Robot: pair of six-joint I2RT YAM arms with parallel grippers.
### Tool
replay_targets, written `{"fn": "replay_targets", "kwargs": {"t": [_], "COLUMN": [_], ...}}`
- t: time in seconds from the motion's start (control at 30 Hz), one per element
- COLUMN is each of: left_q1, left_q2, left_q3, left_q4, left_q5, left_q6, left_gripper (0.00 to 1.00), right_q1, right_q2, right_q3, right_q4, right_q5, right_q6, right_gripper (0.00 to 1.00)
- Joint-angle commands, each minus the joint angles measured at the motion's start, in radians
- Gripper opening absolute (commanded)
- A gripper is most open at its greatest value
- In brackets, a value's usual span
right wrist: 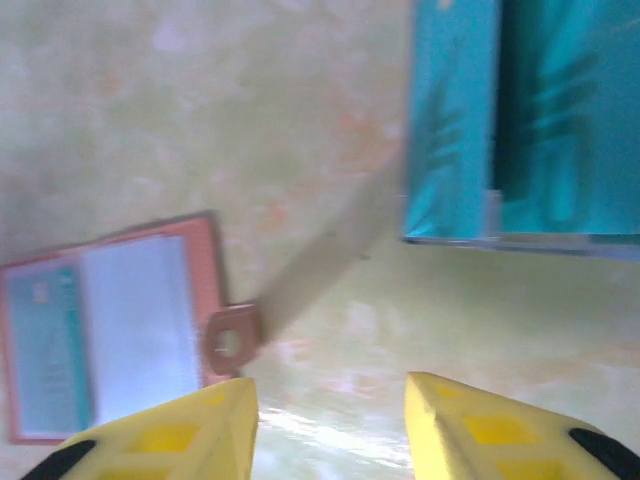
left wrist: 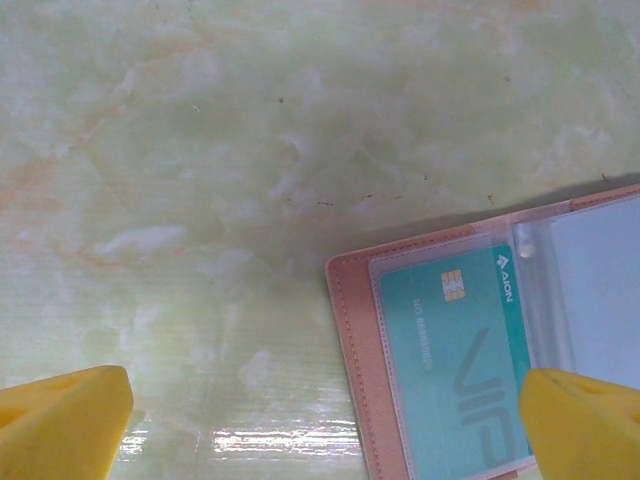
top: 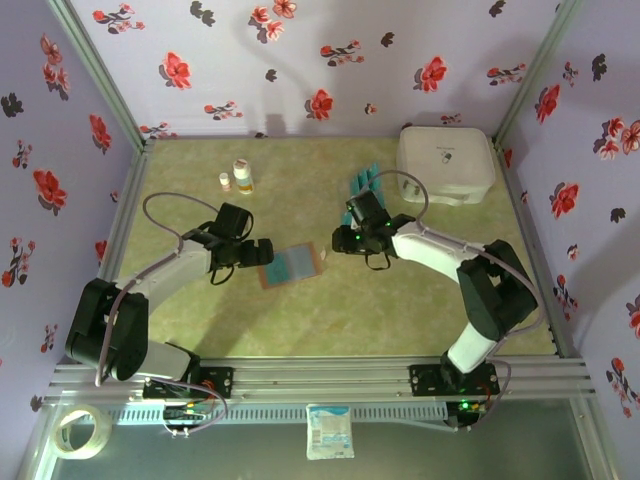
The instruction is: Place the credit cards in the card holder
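Observation:
The card holder (top: pixel 293 266) lies open on the table between the two arms, brown rim up, with one teal credit card (left wrist: pixel 460 370) inside a clear pocket. Its brown edge (left wrist: pixel 355 330) and the pocketed card lie under my left gripper (left wrist: pixel 325 430), whose yellow fingers (left wrist: pixel 60 420) stand wide open just above it. More teal credit cards (top: pixel 365 181) stand on edge behind the right arm, large and blurred (right wrist: pixel 450 120) in the right wrist view. My right gripper (right wrist: pixel 335 430) hangs open with nothing between its fingers, beside the holder's snap tab (right wrist: pixel 230 340).
A large white rounded case (top: pixel 445 163) sits at the back right. Two small bottles (top: pixel 243 176) stand at the back left. A tape roll (top: pixel 80 432) and a small packet (top: pixel 329 432) lie in front of the rail, off the table.

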State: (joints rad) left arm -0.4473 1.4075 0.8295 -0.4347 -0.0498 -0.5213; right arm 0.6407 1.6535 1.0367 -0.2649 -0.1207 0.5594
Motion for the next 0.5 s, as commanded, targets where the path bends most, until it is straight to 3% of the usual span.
{"fn": "replay_targets", "kwargs": {"t": [0.0,0.3,0.47], "left_q1": [-0.008,-0.015,-0.019], "left_q2": [-0.001,-0.024,-0.032], "left_q3": [-0.003,0.001,0.007], "left_q4": [-0.003,-0.009,-0.020], "left_q5": [-0.009,-0.006,-0.005], "left_q6": [-0.017,-0.022,-0.019], "left_gripper": [1.00,1.00,1.00], "right_q1": [0.030,0.053,0.053], "right_q2": [0.016,0.157,0.190], "right_q3": [0.013,0.106,0.125], "right_q4": [0.036,0.022,0.023], "right_q5": [-0.025,-0.006,-0.020], "right_q6": [0.044,0.037,0.031], "right_gripper": [0.45,0.41,0.19]}}
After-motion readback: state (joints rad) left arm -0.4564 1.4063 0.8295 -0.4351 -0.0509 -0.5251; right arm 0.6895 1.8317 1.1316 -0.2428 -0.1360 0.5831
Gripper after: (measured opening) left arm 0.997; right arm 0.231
